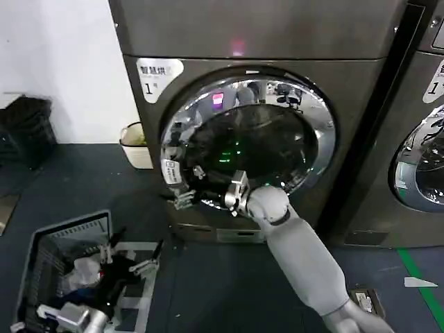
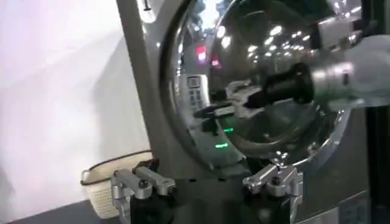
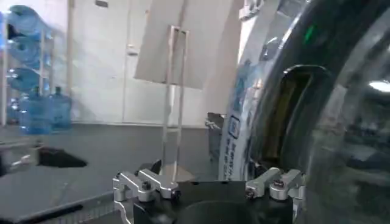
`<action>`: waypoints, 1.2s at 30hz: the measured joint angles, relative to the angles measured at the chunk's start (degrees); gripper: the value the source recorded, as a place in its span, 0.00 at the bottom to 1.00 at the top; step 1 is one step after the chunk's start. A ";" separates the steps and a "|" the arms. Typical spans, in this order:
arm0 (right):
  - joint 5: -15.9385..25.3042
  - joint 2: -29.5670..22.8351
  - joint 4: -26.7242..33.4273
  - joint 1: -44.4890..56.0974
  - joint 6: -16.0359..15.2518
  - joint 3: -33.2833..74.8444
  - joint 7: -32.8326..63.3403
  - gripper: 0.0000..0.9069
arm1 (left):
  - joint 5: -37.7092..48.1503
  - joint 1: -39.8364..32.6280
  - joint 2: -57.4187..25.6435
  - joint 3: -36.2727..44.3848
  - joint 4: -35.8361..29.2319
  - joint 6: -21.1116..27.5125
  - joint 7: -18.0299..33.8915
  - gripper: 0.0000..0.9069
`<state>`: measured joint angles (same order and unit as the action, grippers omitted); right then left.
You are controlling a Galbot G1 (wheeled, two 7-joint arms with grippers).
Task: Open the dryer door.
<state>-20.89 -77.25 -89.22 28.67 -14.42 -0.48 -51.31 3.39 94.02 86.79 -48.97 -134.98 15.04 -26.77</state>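
The dryer door (image 1: 250,139) is a round chrome ring around dark glass on the dark grey machine. My right arm reaches up from the lower right, and my right gripper (image 1: 191,194) is open at the door's lower left rim. The right wrist view has the stickered chrome rim (image 3: 236,128) running between the spread fingers of the right gripper (image 3: 207,185), with a dark gap behind the rim. In the left wrist view the door (image 2: 262,61) has the right gripper (image 2: 213,106) at its edge. My left gripper (image 1: 128,260) (image 2: 207,182) hangs open and empty over a basket.
A wire basket (image 1: 41,250) with items sits on the floor at the lower left. A small white basket (image 1: 135,146) stands against the wall beside the dryer. A neighbouring machine (image 1: 423,166) is on the right, with green floor tape (image 1: 420,277) before it.
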 joint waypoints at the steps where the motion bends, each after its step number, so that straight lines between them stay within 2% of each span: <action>1: -0.29 0.29 -0.30 0.14 -0.20 0.03 -0.99 1.00 | 1.55 -0.29 -0.13 -0.57 0.22 0.57 -1.11 1.00; 6: -1.05 1.09 -0.79 0.69 -0.32 0.64 -4.86 1.00 | 4.16 -1.44 -0.63 -3.14 1.79 -1.13 -3.99 1.00; 12: -2.65 1.75 -1.47 1.60 0.02 1.97 -9.07 1.00 | 9.41 -2.70 -1.91 -6.47 2.89 0.32 -4.58 1.00; 18: -3.83 2.75 -1.79 2.47 2.28 3.58 -14.79 1.00 | 13.28 -4.26 -3.55 -9.48 4.50 0.31 -4.54 1.00; 22: -4.10 3.49 -2.29 3.34 2.31 4.43 -18.83 1.00 | 14.15 -5.54 -4.66 -10.74 5.12 0.51 -7.19 1.00; 36: -5.18 6.88 -5.61 8.23 3.19 6.49 -25.71 1.00 | 16.70 -11.25 -8.65 -11.23 9.46 2.24 -5.68 1.00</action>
<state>-26.07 -70.37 -94.82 36.89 -11.23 6.02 -77.02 20.10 82.77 78.13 -60.20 -125.52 17.29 -32.45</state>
